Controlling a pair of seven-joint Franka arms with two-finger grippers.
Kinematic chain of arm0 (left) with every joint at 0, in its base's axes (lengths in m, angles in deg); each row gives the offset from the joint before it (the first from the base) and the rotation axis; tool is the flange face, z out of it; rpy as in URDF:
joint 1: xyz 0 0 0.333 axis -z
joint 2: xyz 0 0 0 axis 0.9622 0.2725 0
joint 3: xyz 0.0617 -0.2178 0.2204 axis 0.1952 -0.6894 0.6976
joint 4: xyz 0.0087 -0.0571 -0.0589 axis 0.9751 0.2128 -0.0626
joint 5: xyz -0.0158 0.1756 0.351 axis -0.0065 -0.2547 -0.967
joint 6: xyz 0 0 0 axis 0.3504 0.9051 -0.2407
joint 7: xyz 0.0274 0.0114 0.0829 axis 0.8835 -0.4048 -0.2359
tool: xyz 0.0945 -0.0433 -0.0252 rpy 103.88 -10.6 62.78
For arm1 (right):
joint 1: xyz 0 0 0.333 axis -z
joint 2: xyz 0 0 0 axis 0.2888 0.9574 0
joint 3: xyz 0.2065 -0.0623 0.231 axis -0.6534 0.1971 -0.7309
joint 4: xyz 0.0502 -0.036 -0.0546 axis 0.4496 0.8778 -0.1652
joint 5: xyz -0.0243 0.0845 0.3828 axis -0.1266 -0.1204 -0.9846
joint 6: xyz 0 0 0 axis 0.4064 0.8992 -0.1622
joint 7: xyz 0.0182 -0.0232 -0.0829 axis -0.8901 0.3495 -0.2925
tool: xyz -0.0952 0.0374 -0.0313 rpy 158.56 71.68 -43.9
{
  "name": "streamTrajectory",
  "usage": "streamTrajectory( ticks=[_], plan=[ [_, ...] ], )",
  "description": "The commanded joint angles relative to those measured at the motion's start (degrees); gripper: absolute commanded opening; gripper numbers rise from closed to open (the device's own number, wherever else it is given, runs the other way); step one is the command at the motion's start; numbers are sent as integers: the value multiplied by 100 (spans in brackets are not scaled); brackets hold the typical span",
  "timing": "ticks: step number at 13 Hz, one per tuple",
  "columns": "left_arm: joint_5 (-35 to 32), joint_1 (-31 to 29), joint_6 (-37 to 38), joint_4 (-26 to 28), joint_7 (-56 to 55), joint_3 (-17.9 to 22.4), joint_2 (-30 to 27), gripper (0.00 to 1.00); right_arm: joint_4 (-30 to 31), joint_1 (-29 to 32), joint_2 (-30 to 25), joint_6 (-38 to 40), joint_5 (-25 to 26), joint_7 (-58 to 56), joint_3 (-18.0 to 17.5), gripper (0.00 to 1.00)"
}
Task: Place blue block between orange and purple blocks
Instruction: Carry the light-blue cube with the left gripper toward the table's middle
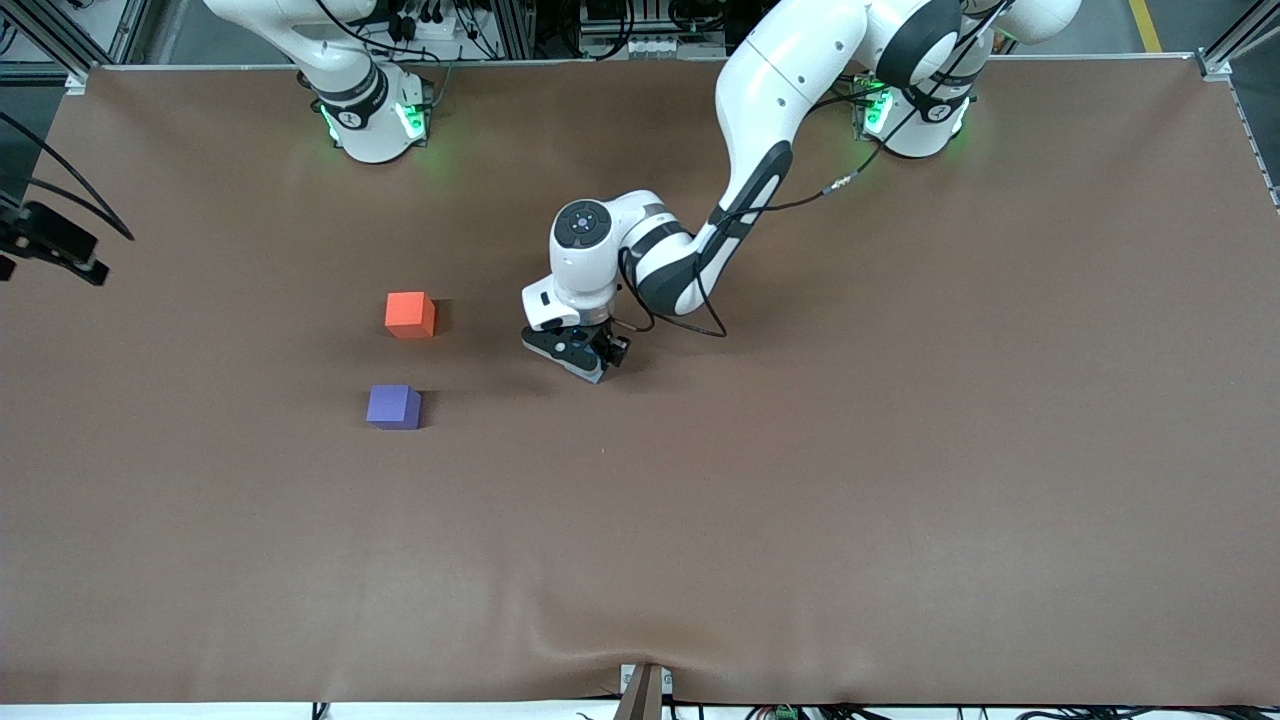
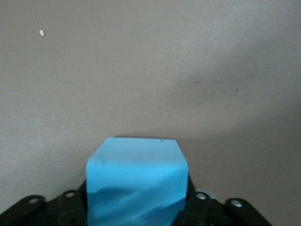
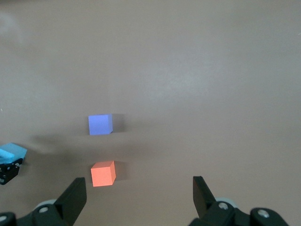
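No text, label, brand, number or sign can be read on anything here: the orange block (image 1: 410, 314), purple block (image 1: 393, 407) and blue block (image 2: 136, 186) have plain faces, the brown table cover (image 1: 900, 450) is unmarked, and the small markings on the arm bases (image 1: 372, 118) are too small to make out

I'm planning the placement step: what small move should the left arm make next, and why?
Probably finish opening the left tool, which is letting go of the blue block, and lift away, leaving the block on the table. The block is not yet in the gap between the orange block and purple block. The right tool waits open, up in the air.
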State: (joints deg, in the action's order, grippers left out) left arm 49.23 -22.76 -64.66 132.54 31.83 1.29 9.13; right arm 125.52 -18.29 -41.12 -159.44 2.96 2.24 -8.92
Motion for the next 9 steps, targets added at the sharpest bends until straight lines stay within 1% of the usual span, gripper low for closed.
streamTrajectory(
  ticks=[1, 3, 5, 6, 7, 9],
  plan=[
    [24, 51, 389, -163, -172, 30, -101, 100, -115, -201, 370, 10, -20, 45, 10, 100],
    [24, 42, 1005, -163, -172, 30, -460, 100, -79, -412, 406, 72, -37, 45, 10, 100],
    [7, -141, 1524, -146, -137, 100, -1171, 100, 8, -631, 476, 98, -37, 98, 10, 100],
    [24, -403, 1718, -50, -119, 100, -1609, 100, 61, -719, 528, 202, -81, 133, 10, 100],
    [24, -649, 2033, 81, -102, 65, -1979, 100, 157, -799, 625, 238, -264, 290, 10, 100],
    [24, -1124, 3068, 83, -93, 74, -2569, 100, 377, -1061, 713, 56, -922, 1226, 10, 100]
  ],
)
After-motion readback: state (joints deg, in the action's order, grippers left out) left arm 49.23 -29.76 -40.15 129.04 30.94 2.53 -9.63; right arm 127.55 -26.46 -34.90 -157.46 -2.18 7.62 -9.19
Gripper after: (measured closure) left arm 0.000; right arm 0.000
